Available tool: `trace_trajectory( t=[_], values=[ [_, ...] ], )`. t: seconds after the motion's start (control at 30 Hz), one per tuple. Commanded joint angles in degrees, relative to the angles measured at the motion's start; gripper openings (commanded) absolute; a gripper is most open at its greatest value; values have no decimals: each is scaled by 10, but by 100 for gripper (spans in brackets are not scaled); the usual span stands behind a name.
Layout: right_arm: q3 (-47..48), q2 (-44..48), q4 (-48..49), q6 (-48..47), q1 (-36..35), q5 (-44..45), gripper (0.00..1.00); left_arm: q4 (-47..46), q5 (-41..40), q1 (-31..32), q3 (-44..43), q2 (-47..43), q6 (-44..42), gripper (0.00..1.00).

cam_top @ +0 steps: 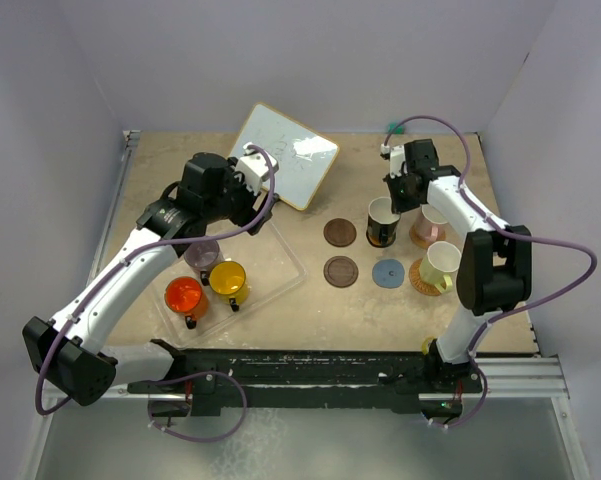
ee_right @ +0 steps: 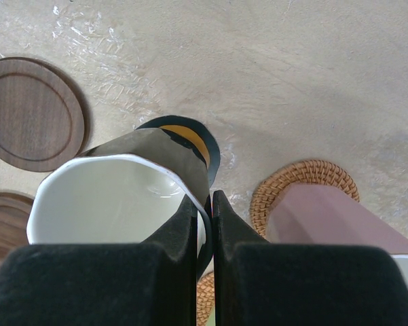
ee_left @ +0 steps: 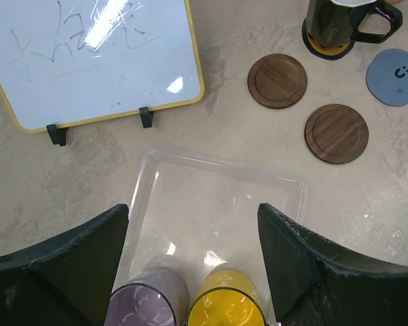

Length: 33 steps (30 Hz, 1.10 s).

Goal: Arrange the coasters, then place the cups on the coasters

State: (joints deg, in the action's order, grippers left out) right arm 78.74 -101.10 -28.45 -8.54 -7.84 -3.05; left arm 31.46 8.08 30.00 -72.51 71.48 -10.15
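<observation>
The right gripper (ee_right: 204, 204) has its jaws clenched on the rim of the black mug with the white interior (ee_right: 115, 197). That mug sits on the black round coaster with the orange centre (ee_right: 183, 136), right of the counter's (cam_top: 180, 160) middle. Just beside it, the white-pink mug (cam_top: 427, 228) stands on a tan woven coaster (ee_right: 305, 178). Nearer the arm bases, the pale yellow-green mug (cam_top: 442, 263) stands on the second tan woven coaster (cam_top: 420, 282). Three coasters lie bare: two dark brown wooden discs (cam_top: 340, 233) (cam_top: 341, 271) and a blue-grey disc (cam_top: 388, 272), the last lying between the nearer brown disc and the yellow-green mug.

The left gripper (ee_left: 193, 212) hangs over the clear plastic tray (ee_left: 285, 187) with its jaws released and spread wide, grasping nothing. Below them, in the tray, stand the mauve-grey mug (ee_left: 146, 305) and the yellow mug (ee_left: 225, 307), side by side. The orange-red mug (cam_top: 185, 297) stands in the tray's near end. A yellow-framed whiteboard (cam_top: 283, 155) lies at the far side of the counter.
</observation>
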Motion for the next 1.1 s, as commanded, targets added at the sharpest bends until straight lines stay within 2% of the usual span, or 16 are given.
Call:
trace_trajectory(
  t=[0.0, 0.2, 0.53, 1.07],
  values=[
    [22, 2, 15, -10, 2, -14, 0, -12, 13, -4, -1, -15, -9, 74],
    [15, 5, 15, -20, 3, -9, 0, -11, 20, -4, -1, -15, -8, 74],
    [2, 11, 14, -26, 3, 9, 15, -13, 25, -4, -4, -13, -6, 74],
    [-1, 35, 13, -28, 3, 15, 30, 3, 12, -4, -5, -25, -17, 74]
  ],
)
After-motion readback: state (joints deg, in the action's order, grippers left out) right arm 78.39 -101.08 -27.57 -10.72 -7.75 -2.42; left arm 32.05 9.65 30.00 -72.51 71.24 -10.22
